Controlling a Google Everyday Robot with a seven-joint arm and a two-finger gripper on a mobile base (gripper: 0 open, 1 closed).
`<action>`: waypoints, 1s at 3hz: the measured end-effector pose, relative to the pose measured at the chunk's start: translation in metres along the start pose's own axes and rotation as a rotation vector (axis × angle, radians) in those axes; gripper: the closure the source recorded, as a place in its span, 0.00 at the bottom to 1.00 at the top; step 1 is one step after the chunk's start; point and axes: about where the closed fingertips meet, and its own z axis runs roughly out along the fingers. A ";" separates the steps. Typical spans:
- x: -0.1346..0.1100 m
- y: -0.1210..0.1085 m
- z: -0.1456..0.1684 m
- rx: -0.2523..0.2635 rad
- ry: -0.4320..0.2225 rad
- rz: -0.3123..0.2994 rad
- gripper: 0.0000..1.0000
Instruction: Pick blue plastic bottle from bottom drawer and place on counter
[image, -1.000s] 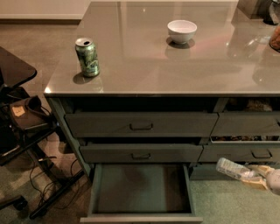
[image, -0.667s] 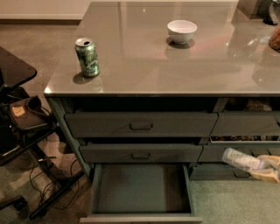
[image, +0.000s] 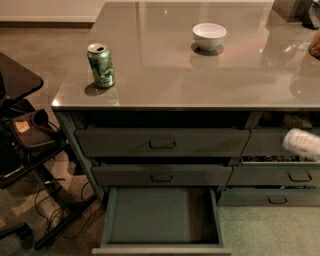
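Watching the right edge, I see the small clear plastic bottle with a pale blue label (image: 301, 143) up in the air, lying roughly sideways before the upper right-hand drawers (image: 280, 145), below the rim of the large glossy grey-beige bench (image: 200, 80). My arm and pincer sit beyond that edge, so I cannot tell the grasp. The wide dark grey-green bottom drawer (image: 160, 217) stands pulled out; a green drink can (image: 101, 65) and white bowl (image: 209, 36) stand on the bench

Glossy grey-beige counter (image: 200, 80); green can (image: 101, 65) with pale mottling near its front left corner; white bowl (image: 209, 36) toward the back edge; dark grey-green bottom drawer (image: 160, 215); pale whitish blue plastic bottle (image: 302, 144) below the front right edge; pincer out of view
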 end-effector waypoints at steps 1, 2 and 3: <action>-0.076 -0.053 -0.053 0.096 0.016 -0.021 1.00; -0.124 -0.105 -0.075 0.169 0.039 0.013 1.00; -0.166 -0.138 -0.060 0.181 0.040 0.054 1.00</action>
